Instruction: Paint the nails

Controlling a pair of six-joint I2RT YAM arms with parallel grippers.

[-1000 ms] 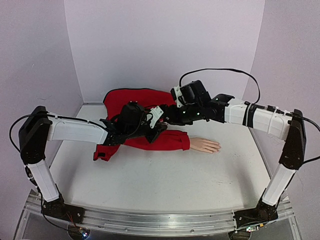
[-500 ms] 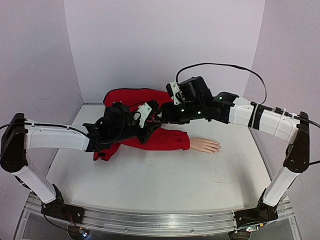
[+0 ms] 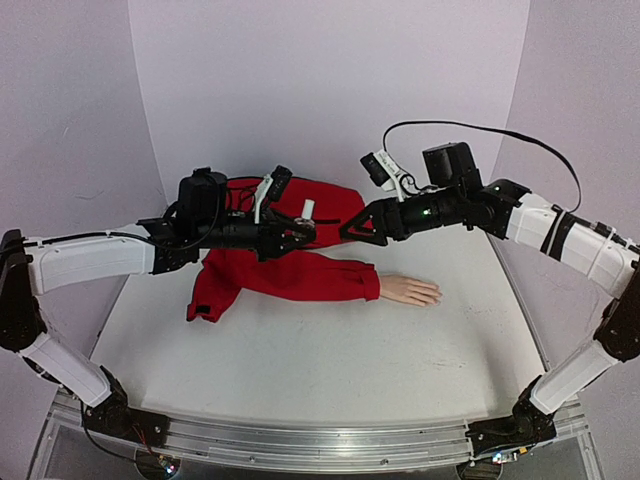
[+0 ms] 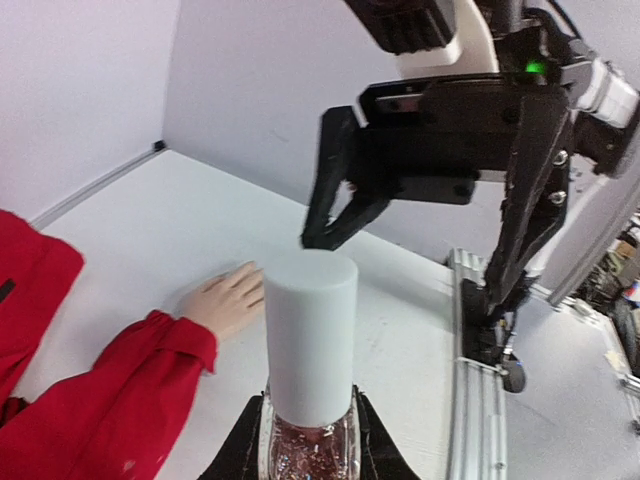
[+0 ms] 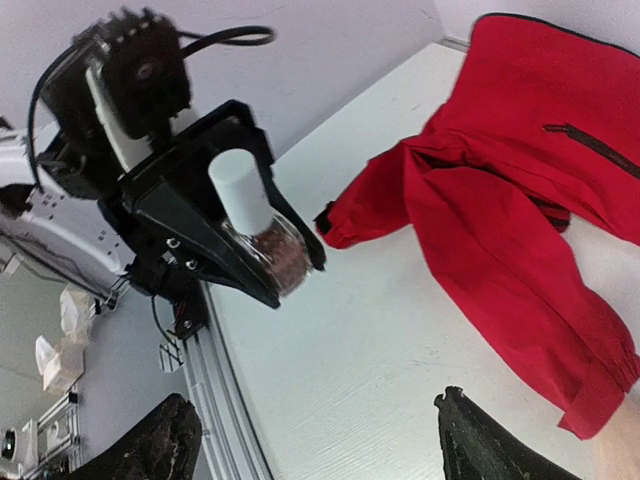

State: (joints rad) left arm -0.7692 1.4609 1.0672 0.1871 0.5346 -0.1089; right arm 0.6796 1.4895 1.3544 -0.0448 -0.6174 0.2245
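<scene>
A pale mannequin hand (image 3: 410, 290) lies flat on the table, coming out of a red sleeve (image 3: 320, 277). Its nails (image 3: 434, 294) sit at the fingertips pointing right and are too small to make out. My left gripper (image 3: 298, 229) hangs in the air above the sleeve, shut on a small glass bottle (image 4: 310, 445) of reddish glitter polish with a tall white cap (image 4: 311, 335). My right gripper (image 3: 352, 229) faces that cap from the right, a short gap away, open with nothing between its fingers. In the right wrist view the bottle (image 5: 257, 220) shows ahead of my right gripper (image 5: 320, 445).
The red jacket (image 3: 290, 205) spreads from the sleeve toward the back wall. Lilac walls close in the table at the back and both sides. An aluminium rail (image 3: 320, 445) runs along the near edge between the arm bases.
My left gripper has shifted and turned the bottle a little in the air above the sleeve. My right gripper has opened and drawn away to the right of the cap.
</scene>
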